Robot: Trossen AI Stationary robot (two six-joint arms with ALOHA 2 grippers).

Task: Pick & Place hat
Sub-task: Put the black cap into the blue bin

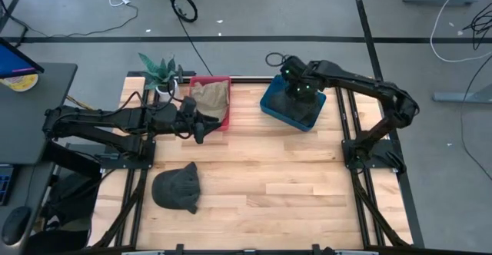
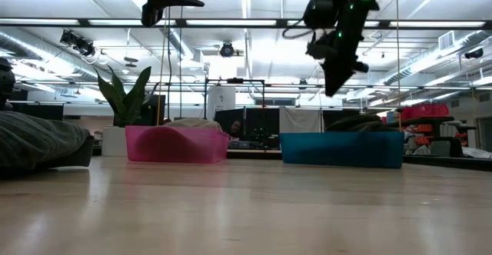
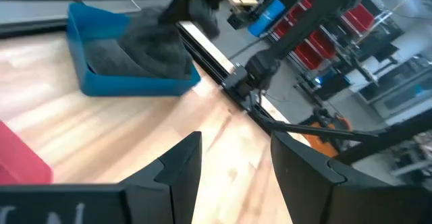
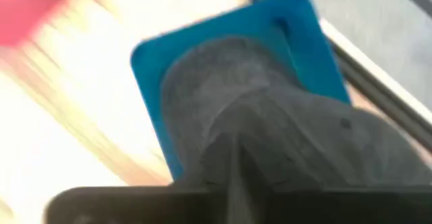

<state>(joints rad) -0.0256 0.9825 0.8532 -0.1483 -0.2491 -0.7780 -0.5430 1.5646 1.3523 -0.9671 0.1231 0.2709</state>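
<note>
Open tabletop (image 1: 277, 178) btwn bins & hat (image 1: 178, 187)

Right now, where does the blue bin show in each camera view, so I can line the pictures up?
High view: blue bin at the table's far edge, right of centre, under the right pincer.
Low view: blue bin right of centre, standing on the table.
Left wrist view: blue bin upper left.
Right wrist view: blue bin fills the centre, a grey hat in it.
Shared landmark: the pink bin beside it.
</note>
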